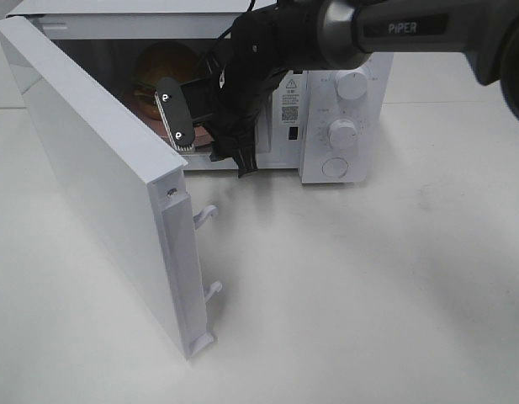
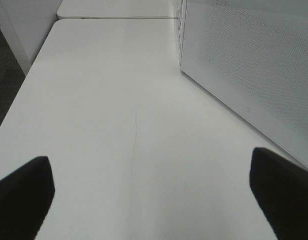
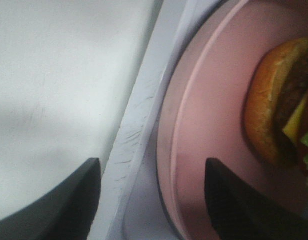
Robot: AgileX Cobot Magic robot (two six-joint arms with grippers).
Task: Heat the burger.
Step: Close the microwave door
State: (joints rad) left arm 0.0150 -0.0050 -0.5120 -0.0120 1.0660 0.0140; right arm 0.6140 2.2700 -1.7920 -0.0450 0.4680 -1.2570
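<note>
The burger (image 1: 162, 71) sits deep inside the open white microwave (image 1: 343, 126). The right wrist view shows the burger (image 3: 273, 110) close up, with a golden bun, dark patty and lettuce edge, on a pink plate (image 3: 213, 100). My right gripper (image 1: 210, 139) is at the oven's mouth. Its jaws stand open in the right wrist view (image 3: 154, 200), one finger outside over the table and the other over the plate, with the plate's rim and the oven's sill between them. My left gripper (image 2: 151, 195) is open above bare table, holding nothing.
The microwave door (image 1: 99, 168) swings out to the front left, with two latch hooks (image 1: 207, 215) on its free edge. The control panel with knobs (image 1: 341, 132) is on the oven's right. The oven's perforated door stands close by my left gripper.
</note>
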